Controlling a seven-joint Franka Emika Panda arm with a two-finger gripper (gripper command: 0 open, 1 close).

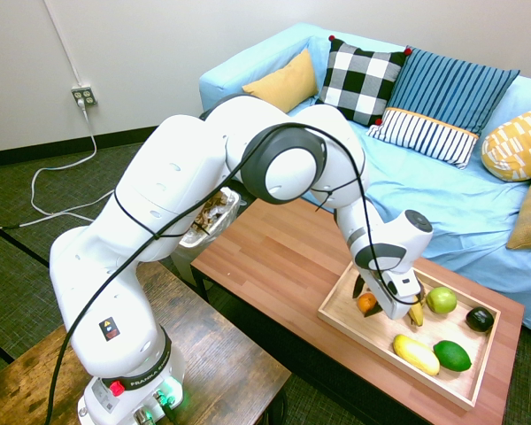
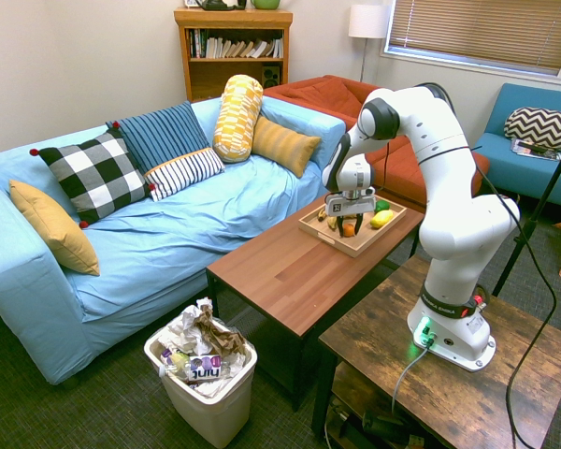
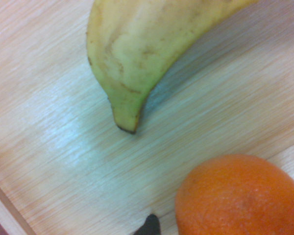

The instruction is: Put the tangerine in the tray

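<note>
While the gripper points straight down over the tray, the tangerine is seen resting on the tray floor.

The fingers are spread, not pinching the tangerine. A banana lies just beside the tangerine, with a green apple, a lime and a yellow fruit also in the tray on the reddish surface.

One pale wooden rectangular tray holds one small orange tangerine, one yellow banana, one green apple, one dark avocado, one green lime and one long yellow lemon-like fruit. Five cushions lie on one blue sofa. One white waste bin stands on the floor.
</note>
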